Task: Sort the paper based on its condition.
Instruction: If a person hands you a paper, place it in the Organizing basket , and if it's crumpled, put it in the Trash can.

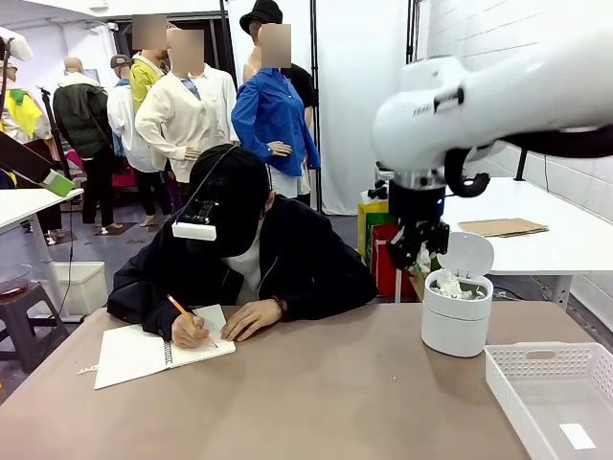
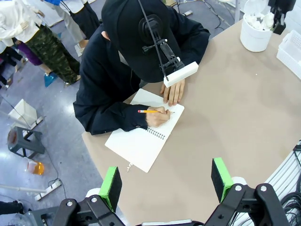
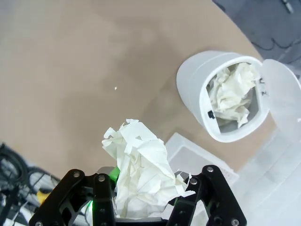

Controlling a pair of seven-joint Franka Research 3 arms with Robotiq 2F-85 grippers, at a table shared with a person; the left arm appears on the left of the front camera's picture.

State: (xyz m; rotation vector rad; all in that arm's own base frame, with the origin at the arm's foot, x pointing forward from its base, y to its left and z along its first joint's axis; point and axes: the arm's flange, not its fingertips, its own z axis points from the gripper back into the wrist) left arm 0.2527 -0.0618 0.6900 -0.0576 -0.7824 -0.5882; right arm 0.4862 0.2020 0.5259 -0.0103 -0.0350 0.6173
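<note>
My right gripper hangs high over the table, to the left of the open white bin, shut on a crumpled paper wad. In the right wrist view its fingers clamp the wad while the bin lies above and to the right, with more crumpled paper inside. One flat slip of paper lies in the white tray. My left gripper is open and empty, high over the table's near edge, looking down at the person.
The person across the table writes with a pencil in a spiral notebook, hands resting on it. The bin's lid stands flipped up. The tray sits beside the bin at the table's right end.
</note>
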